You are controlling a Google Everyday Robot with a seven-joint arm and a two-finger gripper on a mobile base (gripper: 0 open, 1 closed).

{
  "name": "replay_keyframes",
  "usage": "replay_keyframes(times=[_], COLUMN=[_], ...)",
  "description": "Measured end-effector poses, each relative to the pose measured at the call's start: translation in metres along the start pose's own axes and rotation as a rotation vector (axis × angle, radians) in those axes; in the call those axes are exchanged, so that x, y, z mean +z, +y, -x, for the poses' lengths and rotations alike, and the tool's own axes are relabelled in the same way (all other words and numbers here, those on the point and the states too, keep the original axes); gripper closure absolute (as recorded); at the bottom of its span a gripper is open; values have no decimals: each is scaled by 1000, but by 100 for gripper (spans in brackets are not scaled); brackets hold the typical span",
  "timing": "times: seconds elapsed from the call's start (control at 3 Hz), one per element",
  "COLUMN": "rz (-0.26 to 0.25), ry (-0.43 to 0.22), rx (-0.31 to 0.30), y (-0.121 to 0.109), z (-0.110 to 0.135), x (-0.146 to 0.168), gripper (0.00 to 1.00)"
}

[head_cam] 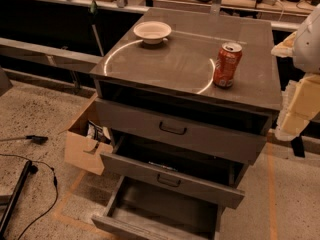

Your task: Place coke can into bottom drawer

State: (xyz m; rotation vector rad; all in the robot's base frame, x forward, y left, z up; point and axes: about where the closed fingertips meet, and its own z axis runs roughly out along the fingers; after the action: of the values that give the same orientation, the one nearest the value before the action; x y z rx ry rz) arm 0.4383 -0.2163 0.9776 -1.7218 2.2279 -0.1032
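The coke can [227, 65] stands upright on the grey cabinet top [175, 59], near its right front corner, with its silver top and tab hole showing. The bottom drawer [165, 206] is pulled out the furthest, and its plain grey inside holds nothing that I can see. The two upper drawers with dark handles are partly open. My gripper [300, 104] shows as pale cream parts at the right edge of the view, to the right of the can and apart from it. It holds nothing that I can see.
A white bowl [152, 31] sits at the back left of the cabinet top. An open cardboard box [85, 146] stands on the floor against the cabinet's left side. A black pole and cable [22, 184] lie at the lower left. Benches run behind.
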Motion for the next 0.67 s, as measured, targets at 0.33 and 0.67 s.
replay_keyframes(times=[0.33, 0.67], rz=[0, -6], ry=[0, -37], rx=[0, 20], y=[0, -4], z=[0, 1], x=[0, 0], gripper=[0, 0])
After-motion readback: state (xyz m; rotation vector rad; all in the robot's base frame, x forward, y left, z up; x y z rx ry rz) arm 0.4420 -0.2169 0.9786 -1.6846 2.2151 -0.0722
